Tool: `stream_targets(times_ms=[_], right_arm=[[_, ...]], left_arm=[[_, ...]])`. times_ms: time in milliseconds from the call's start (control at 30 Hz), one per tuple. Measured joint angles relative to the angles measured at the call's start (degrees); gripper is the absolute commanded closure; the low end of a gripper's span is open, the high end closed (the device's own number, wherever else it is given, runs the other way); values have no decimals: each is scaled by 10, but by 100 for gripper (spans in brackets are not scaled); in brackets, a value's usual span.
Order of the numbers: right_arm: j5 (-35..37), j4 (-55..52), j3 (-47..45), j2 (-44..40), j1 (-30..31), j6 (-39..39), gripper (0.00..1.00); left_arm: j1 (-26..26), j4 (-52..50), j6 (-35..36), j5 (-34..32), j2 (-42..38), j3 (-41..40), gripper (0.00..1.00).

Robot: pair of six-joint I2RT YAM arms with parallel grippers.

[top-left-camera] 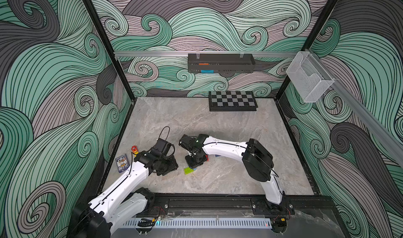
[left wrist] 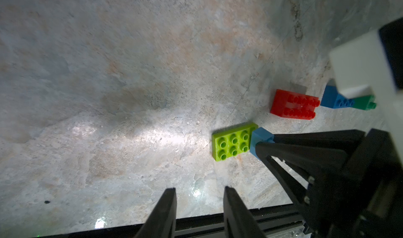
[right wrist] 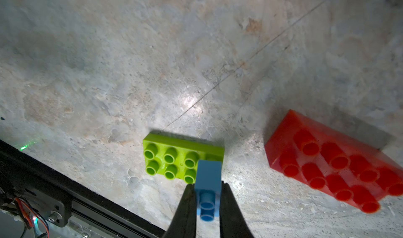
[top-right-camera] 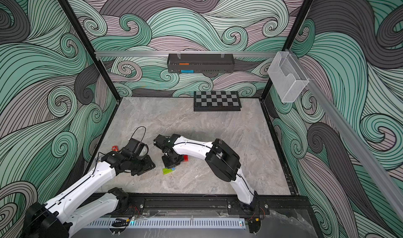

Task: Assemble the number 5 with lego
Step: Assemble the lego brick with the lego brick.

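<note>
The right pincer (right wrist: 207,195) is clamped on the light blue brick (right wrist: 208,175), whose end overlaps one end of the lime green brick (right wrist: 174,158) lying studs-up on the bench (top-left-camera: 218,125), low and centre in both top views. The red brick (right wrist: 331,158) rests studs-up near them; in the left wrist view the dark blue brick (left wrist: 335,99) and dark green brick (left wrist: 364,102) lie touching, beyond it. The left pincer (left wrist: 199,195) holds nothing, its fingers (left wrist: 165,204) partly open, a clear gap showing between them.
</note>
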Motion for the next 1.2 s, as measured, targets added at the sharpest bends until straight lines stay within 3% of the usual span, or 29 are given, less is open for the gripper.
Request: stream_targets(times_ms=[967, 1200], right_arm=[[-2, -81, 98, 70, -3, -2, 94], [-3, -85, 103, 70, -4, -2, 88]], left_arm=[[0, -1, 0, -1, -9, 0, 60], [0, -1, 0, -3, -9, 0, 60]])
